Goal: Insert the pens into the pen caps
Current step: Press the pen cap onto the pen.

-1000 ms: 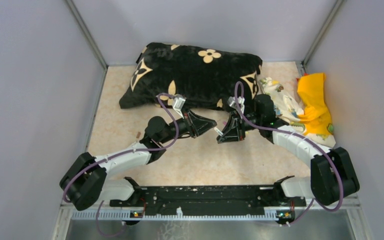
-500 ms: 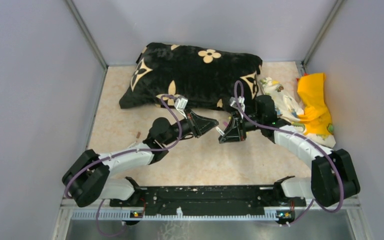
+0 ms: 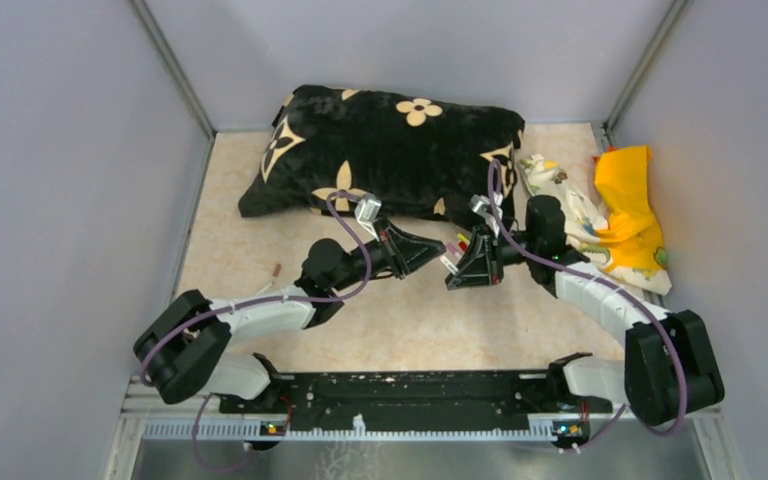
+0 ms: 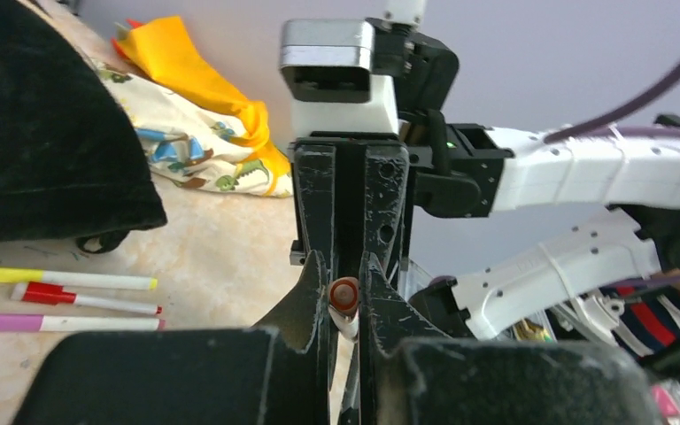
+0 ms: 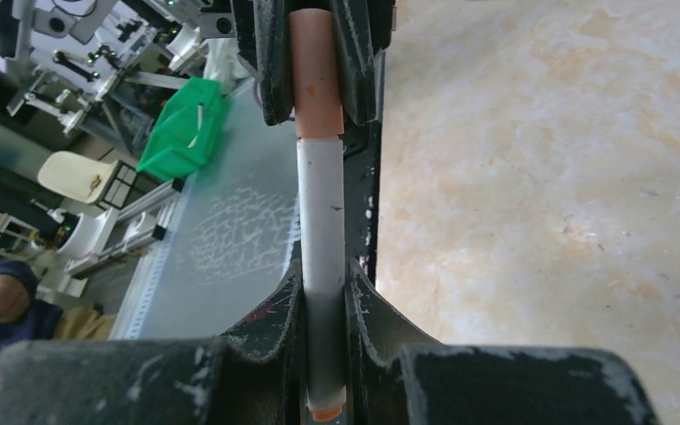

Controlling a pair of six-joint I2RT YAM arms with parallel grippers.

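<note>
My right fingers (image 5: 276, 326) are clamped on a white pen (image 5: 323, 221), gripping it near its orange rear end. My left fingers (image 4: 308, 305) pinch a peach cap (image 5: 317, 80), and the pen's far end meets the cap's mouth, both held above the table (image 4: 221, 257). A yellow-ended pen (image 4: 80, 280), a red-ended pen (image 4: 88, 299) and a pink-ended pen (image 4: 71, 324) lie side by side on the table near the black cushion (image 4: 35, 133).

Bright, even light fell from overhead on my bench (image 3: 230, 255), leaving only soft shadows, while nearest each wrist lens the bases of my left end effector (image 4: 345, 266) and right end effector (image 5: 323, 279) blurred into dark, grainy masses.
</note>
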